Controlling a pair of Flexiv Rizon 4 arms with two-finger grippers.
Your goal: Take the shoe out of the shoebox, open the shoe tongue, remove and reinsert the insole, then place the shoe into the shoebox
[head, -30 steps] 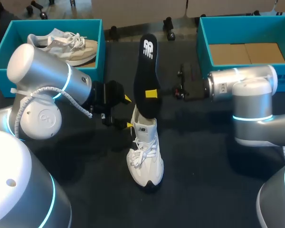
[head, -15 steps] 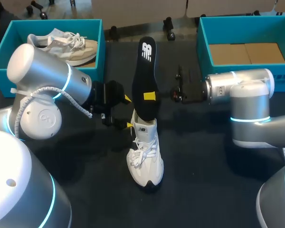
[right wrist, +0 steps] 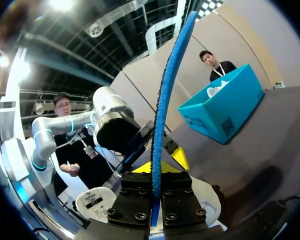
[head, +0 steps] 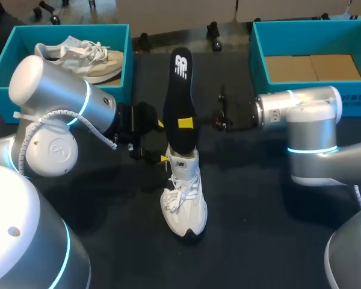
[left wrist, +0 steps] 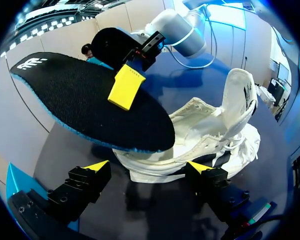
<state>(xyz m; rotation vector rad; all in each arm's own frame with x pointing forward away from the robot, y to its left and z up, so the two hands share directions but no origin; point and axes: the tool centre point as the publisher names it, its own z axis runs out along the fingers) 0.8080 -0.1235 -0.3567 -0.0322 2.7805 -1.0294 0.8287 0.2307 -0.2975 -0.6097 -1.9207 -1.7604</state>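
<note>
insole [head: 179,99]: black, tilted up, lower end at white shoe's [head: 183,195] opening; white logo near top end, not read | right gripper [head: 186,123]: fingers clenched on insole's middle | left gripper [head: 162,142]: fingers spread, released, just beside shoe's heel | shoe: upright on tabletop [head: 259,211]; tongue label too small to read

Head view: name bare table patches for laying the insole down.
Bare dark table: between the white lace-up sneaker and the right arm, and between the left teal box and right teal box. Crowded: sneaker's heel, with left gripper and black insole.
</note>
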